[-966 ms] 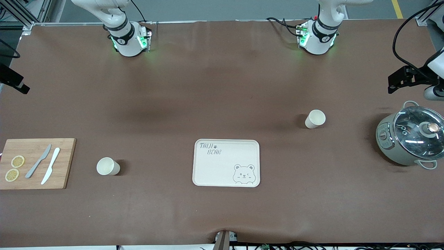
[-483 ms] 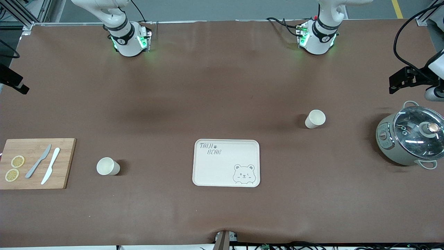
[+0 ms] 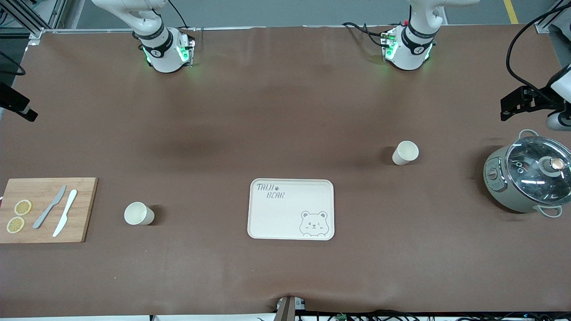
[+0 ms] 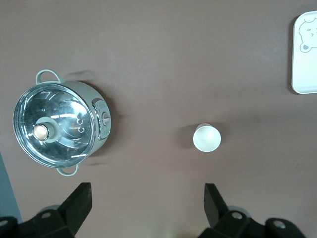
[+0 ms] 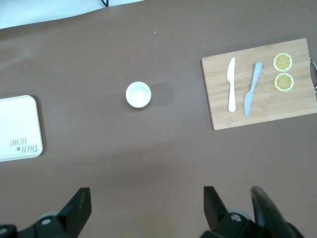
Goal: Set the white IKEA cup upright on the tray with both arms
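Observation:
Two white cups stand upright on the brown table. One (image 3: pixel 139 213) stands between the cutting board and the tray and shows in the right wrist view (image 5: pixel 138 94). The other (image 3: pixel 405 153) stands toward the left arm's end and shows in the left wrist view (image 4: pixel 206 138). The cream bear tray (image 3: pixel 291 209) lies empty at the middle. My left gripper (image 4: pixel 147 198) hangs open and empty high over bare table between that cup and the pot; it shows at the front view's edge (image 3: pixel 513 104). My right gripper (image 5: pixel 147 203) hangs open and empty high over bare table at the right arm's end (image 3: pixel 18 107).
A grey-green pot with a glass lid (image 3: pixel 526 178) stands at the left arm's end. A wooden cutting board (image 3: pixel 44 209) holds two knives and two lemon slices at the right arm's end. The tray's edge shows in both wrist views (image 4: pixel 306 54) (image 5: pixel 19 128).
My left gripper has shifted slightly toward the front view's right edge. The cups, the tray and the right arm have not moved.

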Available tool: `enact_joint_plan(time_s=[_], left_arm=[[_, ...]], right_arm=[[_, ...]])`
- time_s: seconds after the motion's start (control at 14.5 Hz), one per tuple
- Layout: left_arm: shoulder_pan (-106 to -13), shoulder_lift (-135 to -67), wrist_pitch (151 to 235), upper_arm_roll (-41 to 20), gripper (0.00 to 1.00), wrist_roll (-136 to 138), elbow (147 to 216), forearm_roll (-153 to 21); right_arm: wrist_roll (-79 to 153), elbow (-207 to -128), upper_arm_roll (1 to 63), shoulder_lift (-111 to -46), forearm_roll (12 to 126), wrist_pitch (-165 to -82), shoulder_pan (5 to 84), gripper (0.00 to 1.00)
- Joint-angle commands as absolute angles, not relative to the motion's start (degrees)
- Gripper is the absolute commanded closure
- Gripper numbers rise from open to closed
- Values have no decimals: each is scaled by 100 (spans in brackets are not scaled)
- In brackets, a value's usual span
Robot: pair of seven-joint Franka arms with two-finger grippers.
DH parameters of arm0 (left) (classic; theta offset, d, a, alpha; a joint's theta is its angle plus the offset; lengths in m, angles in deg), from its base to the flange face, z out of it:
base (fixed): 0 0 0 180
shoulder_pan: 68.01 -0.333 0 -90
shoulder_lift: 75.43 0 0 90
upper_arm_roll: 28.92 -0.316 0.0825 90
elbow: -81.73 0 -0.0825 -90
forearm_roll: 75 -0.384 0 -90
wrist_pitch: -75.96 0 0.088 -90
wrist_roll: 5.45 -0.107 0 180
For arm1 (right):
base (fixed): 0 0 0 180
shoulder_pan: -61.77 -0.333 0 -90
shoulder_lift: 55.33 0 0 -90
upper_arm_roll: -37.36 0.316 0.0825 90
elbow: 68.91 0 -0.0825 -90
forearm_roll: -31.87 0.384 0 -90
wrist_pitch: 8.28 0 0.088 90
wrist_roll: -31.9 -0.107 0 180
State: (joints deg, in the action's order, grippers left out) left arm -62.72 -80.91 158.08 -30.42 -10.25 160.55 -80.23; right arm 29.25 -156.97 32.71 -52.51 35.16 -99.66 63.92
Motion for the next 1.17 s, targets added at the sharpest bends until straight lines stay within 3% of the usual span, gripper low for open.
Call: enact_joint_plan(time_s=[0.0,0.21,0.69,1.1], left_arm=[[-6230,-8176,15858,-2980,0,-993,16039,-8116],[-6203,-8447,16191,-2629,0,-653,16030,-8124],[-6080,-8975,16754,-2558,0,-316,16091,-8002],[-6256,-8572,18317,-2576,0,-334,17803,-7474]], right_arm=[[2935,-15548,3340,-5330,3538,-9933,6485,0],[2944,-15548,3340,-5330,3565,-9933,6494,0],[2952,-15548,3340,-5330,3538,-10021,6494,0],[2944,-15548,3331,-5436,3547,-10065,6511,0]])
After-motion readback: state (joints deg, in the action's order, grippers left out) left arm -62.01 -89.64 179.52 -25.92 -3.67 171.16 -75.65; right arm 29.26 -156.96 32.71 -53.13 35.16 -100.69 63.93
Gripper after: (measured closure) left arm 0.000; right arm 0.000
